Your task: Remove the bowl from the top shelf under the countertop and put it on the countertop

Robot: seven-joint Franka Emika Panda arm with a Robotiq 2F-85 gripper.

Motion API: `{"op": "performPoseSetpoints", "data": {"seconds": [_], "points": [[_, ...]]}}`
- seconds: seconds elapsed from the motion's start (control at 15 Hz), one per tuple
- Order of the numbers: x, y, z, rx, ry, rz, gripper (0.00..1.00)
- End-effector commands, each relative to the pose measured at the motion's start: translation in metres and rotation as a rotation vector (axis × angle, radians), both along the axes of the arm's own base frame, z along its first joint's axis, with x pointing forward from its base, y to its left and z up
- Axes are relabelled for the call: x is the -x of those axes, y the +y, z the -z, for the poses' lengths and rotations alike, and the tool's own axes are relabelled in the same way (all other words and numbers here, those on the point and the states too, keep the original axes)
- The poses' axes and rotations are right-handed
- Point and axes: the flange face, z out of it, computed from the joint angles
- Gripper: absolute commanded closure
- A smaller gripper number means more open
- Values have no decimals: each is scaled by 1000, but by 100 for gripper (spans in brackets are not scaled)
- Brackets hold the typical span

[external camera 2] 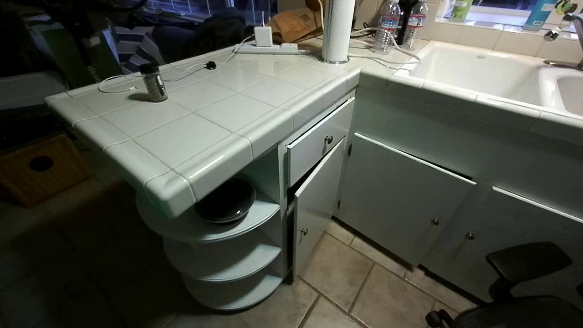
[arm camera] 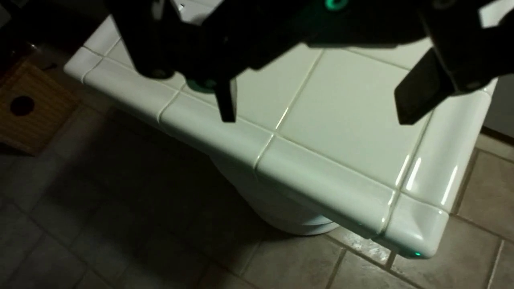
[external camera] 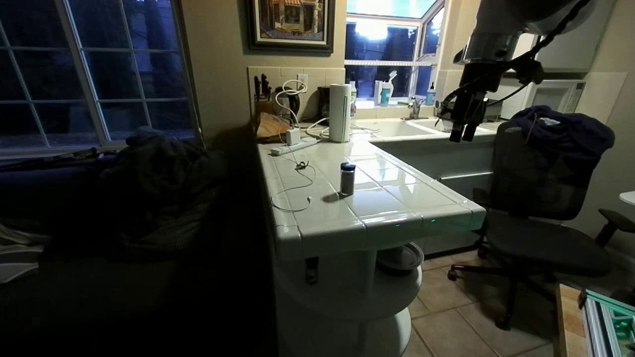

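Verify the tool first: the black, angular two-finger gripper (arm camera: pixel 317 121) stands with its jaws wide apart and nothing between them, seen in the wrist view against the glossy white tiled countertop (arm camera: pixel 353 96). Locate the small, shallow, dark round bowl (external camera 2: pixel 227 200): in both exterior views it rests on the white, rounded top shelf (external camera 2: pixel 263 212), below the countertop, whose edge hides part of it. The wrist view does not show the bowl, so guide the approach by the exterior views.

Treat the step in hand as the reach; the grasp is yet to be made. Do not descend directly: the tiled edge is likely to obstruct you. Move out past the countertop's corner, lower to rim height, then enter from the shelf's exposed curved side. Set one jaw inside the bowl and one outside, and tighten gently; the smooth rim may slip. Keep clear of the white, flat cabinet door (external camera 2: pixel 319 205), which stands ajar beside the shelf. Withdraw the bowl fully outward before lifting, so its rim does not strike the countertop's underside
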Motion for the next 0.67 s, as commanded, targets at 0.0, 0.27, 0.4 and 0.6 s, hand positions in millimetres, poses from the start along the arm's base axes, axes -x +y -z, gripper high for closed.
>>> {"op": "performPoseSetpoints", "data": {"seconds": [0.0, 0.27, 0.4, 0.6], "points": [[15, -42, 29, -120, -19, 51, 0], [32, -89, 69, -200, -53, 115, 0], [40, -111, 87, -221, -76, 134, 0], [49, -142, 112, -265, -95, 184, 0]]}}
